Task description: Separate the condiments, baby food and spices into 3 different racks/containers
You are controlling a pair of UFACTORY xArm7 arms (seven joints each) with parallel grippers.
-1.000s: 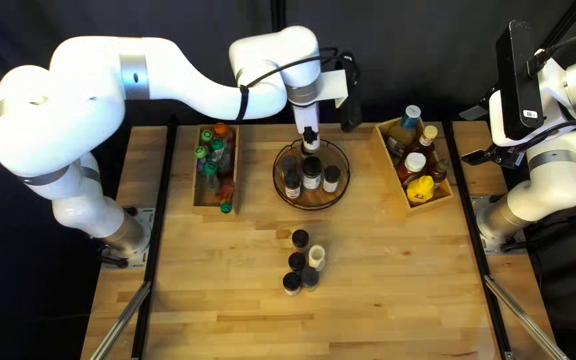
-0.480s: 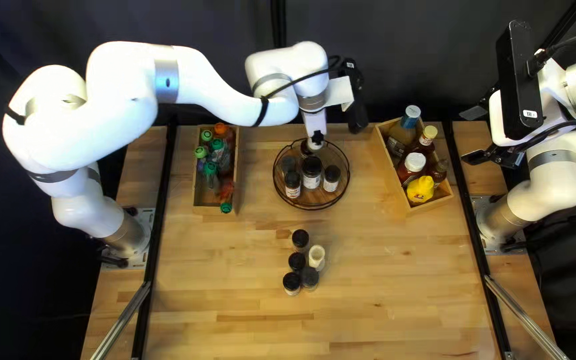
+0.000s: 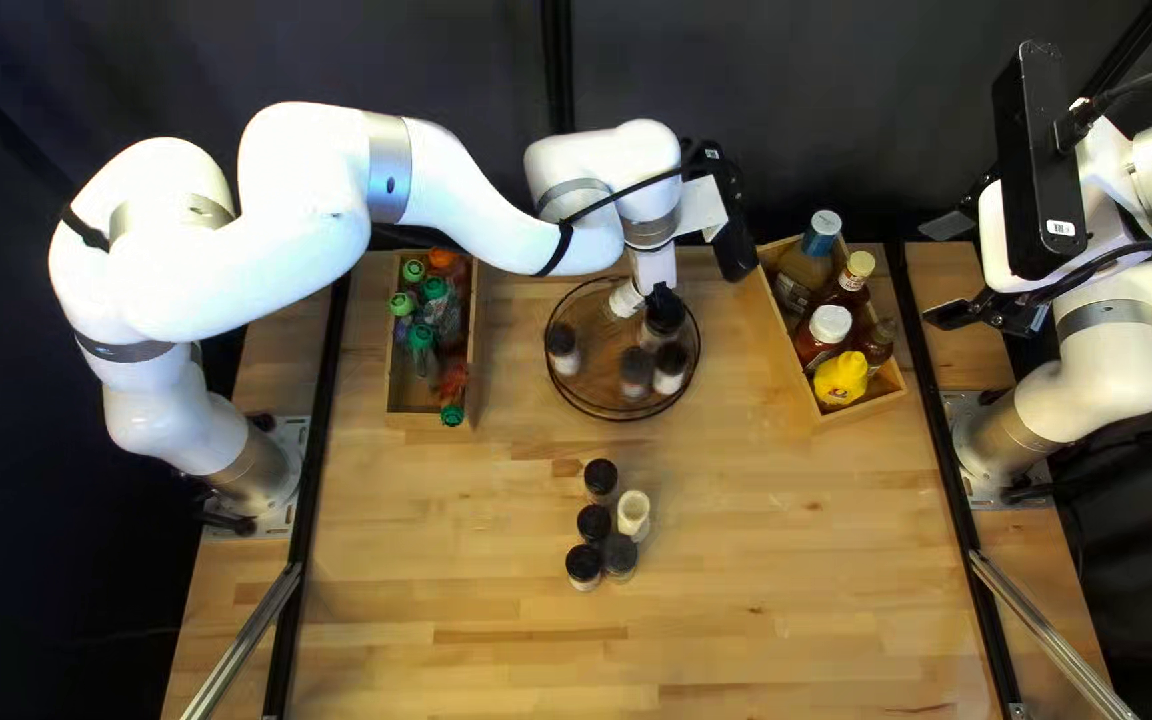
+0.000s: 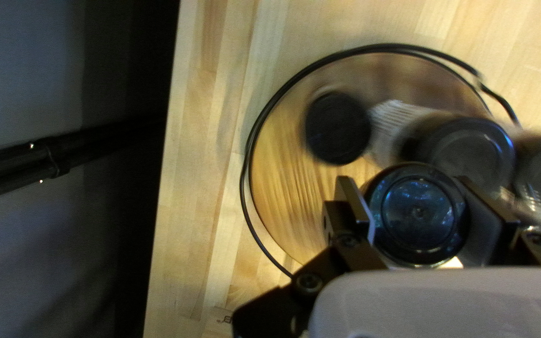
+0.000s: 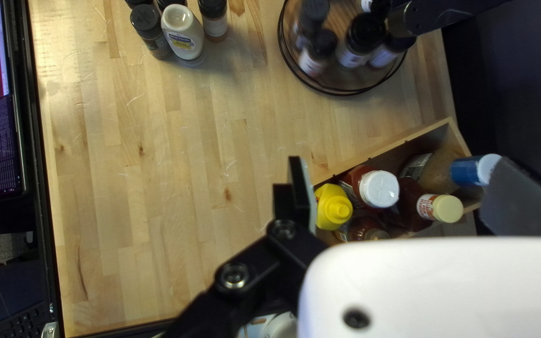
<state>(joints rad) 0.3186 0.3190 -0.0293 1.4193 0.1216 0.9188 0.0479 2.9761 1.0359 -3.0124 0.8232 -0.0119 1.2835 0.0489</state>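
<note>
A dark curtain (image 3: 803,107) backs the pale wooden table (image 3: 723,640). The right gripper (image 3: 943,271) hangs open; the left gripper (image 3: 658,287) grips a black-lidded round jar (image 4: 417,213) over the round wooden tray with black wire rim (image 3: 590,387), where other dark-lidded jars (image 3: 636,363) have shifted since the earlier frame.

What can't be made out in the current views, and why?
- Label of the black-lidded jar ahead of the left gripper: motion-blurred, left wrist view.
- Body of the jar in that gripper's grasp area: hidden by its own lid, left wrist view.
- Jar behind the white squeeze bottle: cut off by the edge, right wrist view.
- Print on the green-capped containers: too small, top left view.
</note>
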